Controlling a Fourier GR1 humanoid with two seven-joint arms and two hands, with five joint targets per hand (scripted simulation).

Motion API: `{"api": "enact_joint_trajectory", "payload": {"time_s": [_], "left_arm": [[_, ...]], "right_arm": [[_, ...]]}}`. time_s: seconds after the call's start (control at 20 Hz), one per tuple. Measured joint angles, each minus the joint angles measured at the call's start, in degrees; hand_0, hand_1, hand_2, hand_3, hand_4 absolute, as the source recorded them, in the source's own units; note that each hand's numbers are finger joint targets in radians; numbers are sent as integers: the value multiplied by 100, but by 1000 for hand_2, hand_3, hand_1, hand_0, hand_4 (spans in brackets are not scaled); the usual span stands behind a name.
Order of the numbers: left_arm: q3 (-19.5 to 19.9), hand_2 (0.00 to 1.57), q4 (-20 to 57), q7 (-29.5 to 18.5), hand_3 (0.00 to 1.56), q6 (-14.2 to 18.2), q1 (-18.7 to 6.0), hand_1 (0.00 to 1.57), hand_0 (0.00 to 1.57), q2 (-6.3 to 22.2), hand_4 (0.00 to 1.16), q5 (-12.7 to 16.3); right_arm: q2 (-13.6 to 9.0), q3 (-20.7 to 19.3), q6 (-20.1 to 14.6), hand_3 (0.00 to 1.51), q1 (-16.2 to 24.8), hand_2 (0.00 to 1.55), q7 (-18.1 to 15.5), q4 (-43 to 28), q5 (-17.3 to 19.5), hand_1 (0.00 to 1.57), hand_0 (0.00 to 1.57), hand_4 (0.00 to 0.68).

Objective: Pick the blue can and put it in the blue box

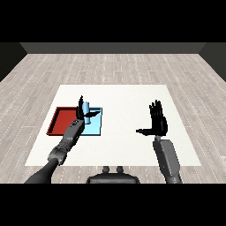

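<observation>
Can [86, 109] at my left hand [82, 111]: the fingers are open and straight beside it and it stands upright over the blue tray [95, 129], at that tray's far left part. I cannot tell whether its base touches the tray floor or hangs just above it. The can is pale blue, close in colour to the tray under it. My left forearm reaches in across the seam where the blue tray meets the red tray [59, 120], which lies touching the blue tray on its left side. Both trays sit on the white worktop [123, 97], with the blue tray toward the worktop's left half. My right hand [157, 122] is raised well to the right of the blue tray, fingers straight and spread, thumb pointing back toward the tray, holding nothing.
</observation>
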Motion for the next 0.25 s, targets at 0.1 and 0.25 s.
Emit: {"api": "enact_joint_trajectory", "payload": {"time_s": [0.1,0.25], "left_arm": [[-58,0,-438,-371,0,-531,106,0,0,-51,0,54],[-181,0,-1061,-675,0,-1380,497,0,0,-204,0,215]], "right_arm": [[-27,39,61,0,98,0,-7,6,22,0,0,0],[-79,74,151,0,187,0,-11,126,62,0,0,0]]}}
